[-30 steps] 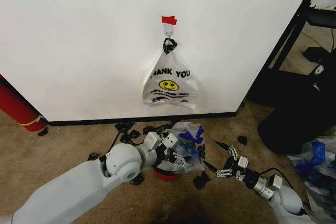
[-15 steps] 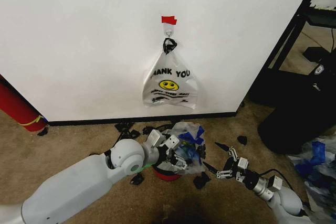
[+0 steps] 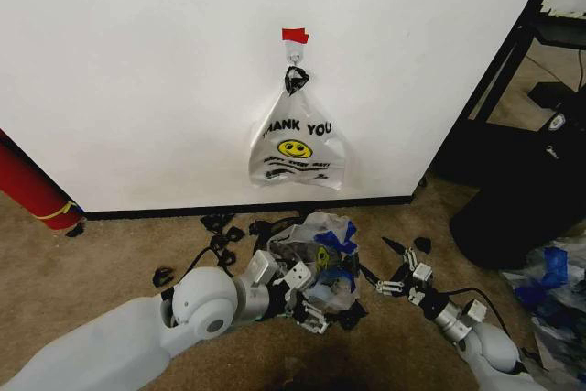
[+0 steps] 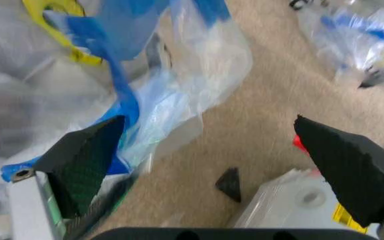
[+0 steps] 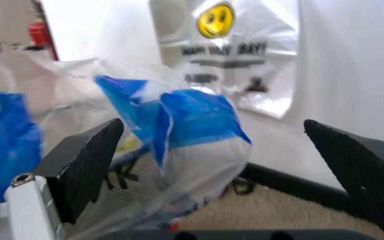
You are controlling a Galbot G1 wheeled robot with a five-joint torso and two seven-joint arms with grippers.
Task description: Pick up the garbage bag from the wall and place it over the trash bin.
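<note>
The left gripper (image 3: 307, 304) is working with its fingers (image 4: 85, 162) spread apart against the garbage bag (image 3: 320, 254), which is lying crumpled over the trash bin by the wall (image 3: 137, 70). The right gripper (image 3: 403, 283) is waiting just beside it, fingers (image 5: 85, 162) wide and holding nothing. Draping well probably means pinching the blue rim and pulling it outward over the bin's edge.

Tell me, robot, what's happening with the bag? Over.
Left gripper open, low beside the garbage bag. Right gripper open, just right of it. Bag bunched over the trash bin below the wall.
</note>
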